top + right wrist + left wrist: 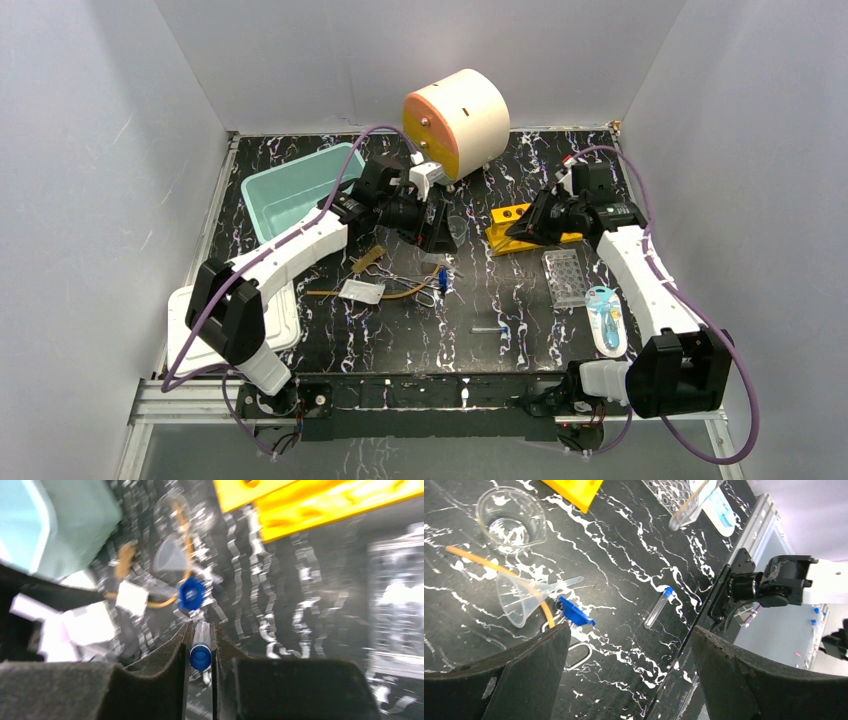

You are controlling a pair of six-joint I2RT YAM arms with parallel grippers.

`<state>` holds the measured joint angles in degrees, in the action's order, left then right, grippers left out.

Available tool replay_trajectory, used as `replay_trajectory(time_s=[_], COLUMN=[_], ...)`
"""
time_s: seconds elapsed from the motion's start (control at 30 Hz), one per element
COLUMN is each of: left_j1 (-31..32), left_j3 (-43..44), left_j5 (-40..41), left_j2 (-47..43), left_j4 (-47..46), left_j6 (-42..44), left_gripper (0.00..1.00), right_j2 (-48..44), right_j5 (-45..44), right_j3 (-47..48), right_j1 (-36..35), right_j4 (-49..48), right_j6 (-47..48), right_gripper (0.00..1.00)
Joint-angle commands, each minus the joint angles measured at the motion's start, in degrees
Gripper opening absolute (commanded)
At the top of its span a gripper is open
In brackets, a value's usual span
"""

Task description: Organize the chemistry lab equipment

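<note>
Marbled tabletop [520,345]: left fingers [519,680] wide apart, funnel [519,599] at ten o'clock; right fingers [165,680] clamp a blue-capped tube [200,652].

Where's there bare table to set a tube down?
Bare: the near strip of table between the white tray and the loose tube. Crowded: mid-table, around the funnel and white packet.

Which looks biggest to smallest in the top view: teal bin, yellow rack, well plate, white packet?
1. teal bin
2. yellow rack and well plate: look alike; rack partly covered
3. white packet
</note>
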<state>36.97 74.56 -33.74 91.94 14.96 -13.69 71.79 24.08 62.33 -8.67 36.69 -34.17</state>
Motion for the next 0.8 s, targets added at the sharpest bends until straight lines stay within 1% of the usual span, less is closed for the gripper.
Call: replay_trajectory(time_s=[0.0,0.13,0.3,0.43,0.6,0.77], left_j1=[-0.2,-0.2,-0.3,-0.2,-0.2,-0.2], left_j3=[-2.8,-5.4,-6.4,-6.1,-5.7,-5.9], left_j5=[5.2,5.1,6.6,6.9,6.8,6.8], left_j2=[-5.5,-6.9,-7.7,-7.5,-7.0,-6.8], left_j4=[-0.9,-2.9,-3.4,-2.8,-1.7,-1.5], left_j6=[-2.6,-4.7,-4.9,-4.3,-3.5,-2.8], left_gripper=[0.89,0.89,0.89,0.89,0.89,0.89], right_j2=[-0.4,0.2,0.7,1.0,1.6,0.6], right_j5=[-26.6,-37.9,-45.7,-48.5,-48.2,-47.9], right_j3=[7.2,9.2,7.5,3.4,-1.2,-6.4], right_j1=[0.3,0.2,0.2,0.2,0.0,-1.9], right_j4=[11.1,12.9,9.4,2.2,-4.4,-10.9], right_j6=[9.1,10.6,11.3,12.3,12.1,11.7], right_gripper=[0.15,0.14,0.14,0.14,0.14,0.14])
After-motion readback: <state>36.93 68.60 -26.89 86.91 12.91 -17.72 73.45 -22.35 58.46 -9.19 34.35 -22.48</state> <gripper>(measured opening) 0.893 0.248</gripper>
